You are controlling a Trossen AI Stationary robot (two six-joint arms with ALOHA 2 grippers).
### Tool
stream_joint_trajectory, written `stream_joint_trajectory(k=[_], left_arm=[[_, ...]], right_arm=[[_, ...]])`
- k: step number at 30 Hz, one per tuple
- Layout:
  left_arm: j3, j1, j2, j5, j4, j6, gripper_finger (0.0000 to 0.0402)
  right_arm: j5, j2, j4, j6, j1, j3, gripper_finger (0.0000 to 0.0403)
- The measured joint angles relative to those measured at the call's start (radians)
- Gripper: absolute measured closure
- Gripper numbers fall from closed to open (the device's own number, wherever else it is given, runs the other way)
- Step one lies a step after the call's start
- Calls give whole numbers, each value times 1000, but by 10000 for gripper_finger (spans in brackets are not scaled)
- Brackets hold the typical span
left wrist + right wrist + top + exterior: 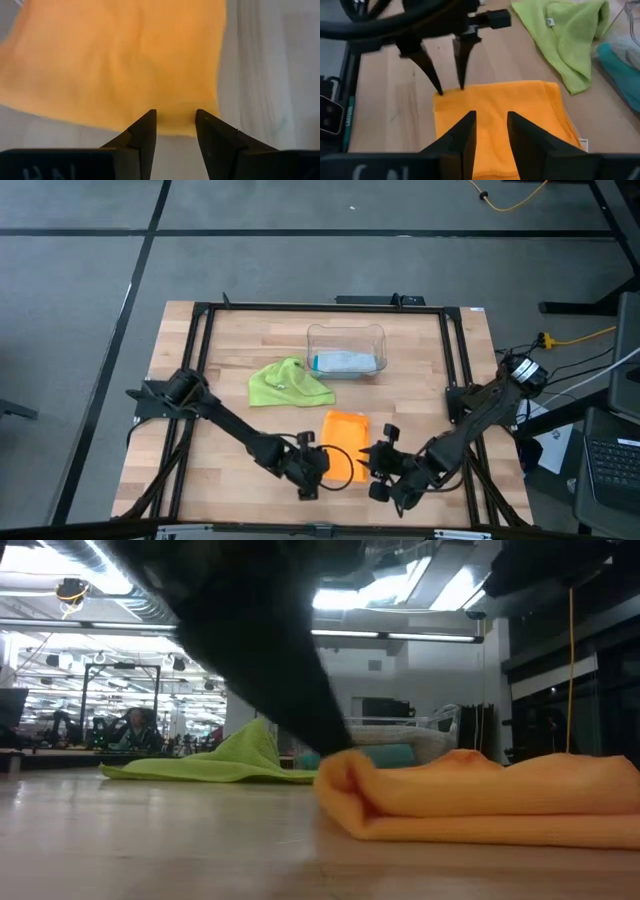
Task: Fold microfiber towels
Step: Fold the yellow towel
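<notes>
Wooden table (pixel 230 340) from above: the orange towel (pixel 345 428) lies folded near the front edge, with the left gripper (pixel 318 470) at one side and the right gripper (pixel 383 470) at the other. A green towel (pixel 288 384) sits crumpled behind it, and a clear bin (pixel 345 350) holds a blue towel (pixel 345 363).

Low down, the orange towel shows a rolled fold; green lies beyond.

Left wrist: fingers spread apart at the orange towel's edge, pinching nothing.

Right wrist: its fingers are likewise spread above the orange cloth, and the left gripper's tips touch the far edge.

Orange looks partly folded; green remains untouched.
</notes>
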Motion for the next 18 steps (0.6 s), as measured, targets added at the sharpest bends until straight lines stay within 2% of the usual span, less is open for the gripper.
stream_joint_trajectory(k=[5, 10, 18], left_arm=[[0, -2, -5, -26, 22, 22, 272], [1, -1, 8, 82, 6, -14, 272], [7, 0, 89, 77, 21, -39, 272]], right_arm=[[18, -5, -1, 2, 13, 0, 290], [20, -5, -5, -5, 13, 0, 290], [18, -5, -7, -8, 13, 0, 290]])
